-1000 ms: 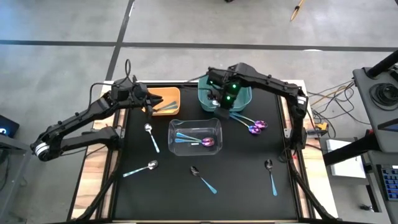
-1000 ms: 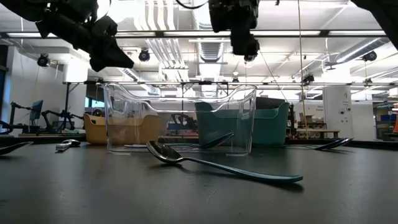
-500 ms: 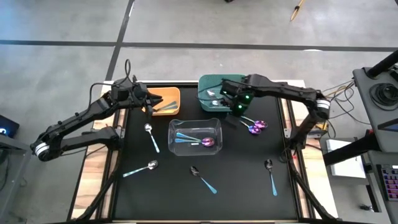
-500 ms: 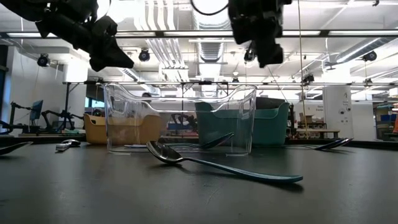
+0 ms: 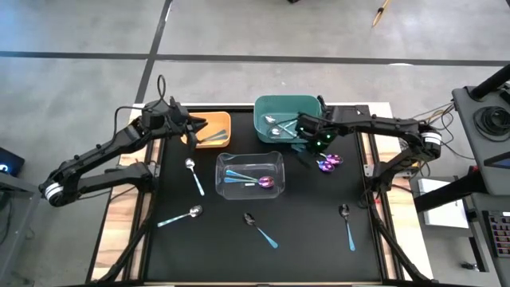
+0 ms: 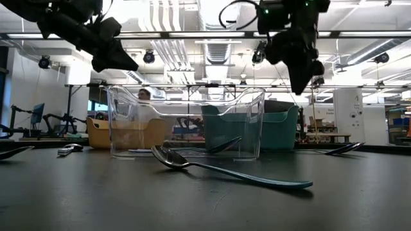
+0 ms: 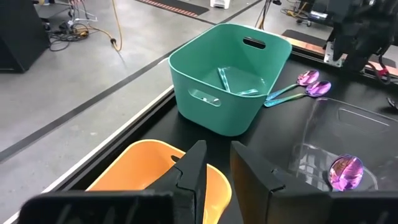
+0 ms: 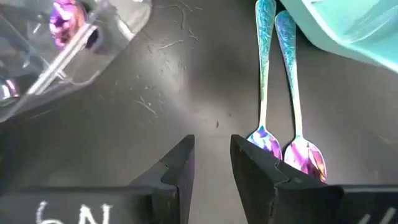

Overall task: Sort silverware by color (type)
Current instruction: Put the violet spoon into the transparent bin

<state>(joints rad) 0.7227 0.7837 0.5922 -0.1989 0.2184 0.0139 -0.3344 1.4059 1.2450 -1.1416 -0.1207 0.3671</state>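
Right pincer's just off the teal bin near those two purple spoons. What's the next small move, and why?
Probably ease the right pincer sideways over the nearer purple spoon and lower. Its fingers stand slightly apart with nothing between them, and the two purple spoons lie side by side on the mat beside the teal bin, unsorted.

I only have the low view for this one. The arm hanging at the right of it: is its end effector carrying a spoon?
Observer: No. The right wrist view shows the right end effector with nothing between its fingers.
Operator: What is near it, then?
Observer: Two purple spoons lie side by side just past its fingers, next to the teal bin.
Operator: And the other arm?
Observer: The left end effector hovers empty over the orange bin.
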